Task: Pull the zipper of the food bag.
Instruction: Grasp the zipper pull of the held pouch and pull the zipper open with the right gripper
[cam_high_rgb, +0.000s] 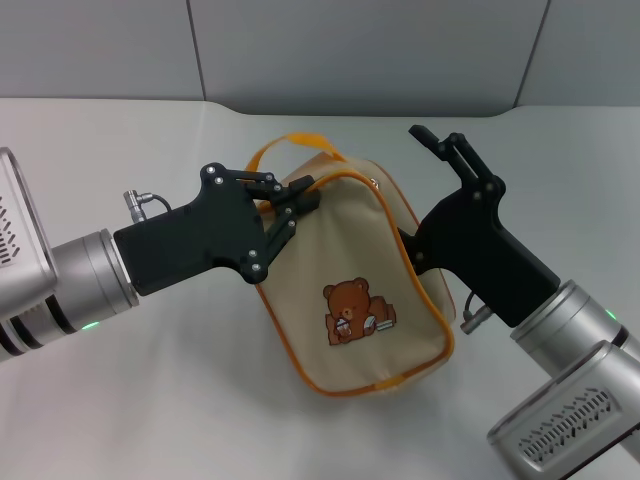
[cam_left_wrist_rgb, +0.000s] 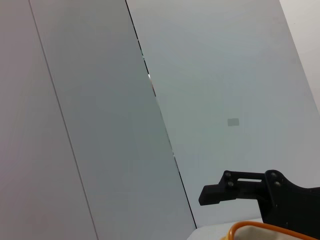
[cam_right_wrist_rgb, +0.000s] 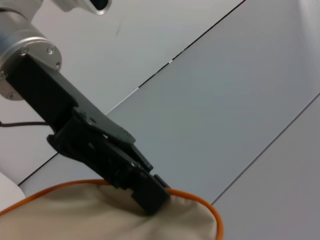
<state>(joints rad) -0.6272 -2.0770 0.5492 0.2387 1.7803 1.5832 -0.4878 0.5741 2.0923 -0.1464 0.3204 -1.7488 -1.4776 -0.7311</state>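
Sitting near the middle of the desk, the food bag looks soft and light, so its fabric will likely give and slide unless braced. The left gripper is pinched together on the zipper at the bag's top edge nearest the desk's far side. The right gripper presses against the bag's right flank; its fingers are spread wide. The best hold is the small pull tab. The bag's contents are hidden.

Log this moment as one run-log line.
left gripper: pinching food bag top rim at zipper | right gripper: open, against bag's right side
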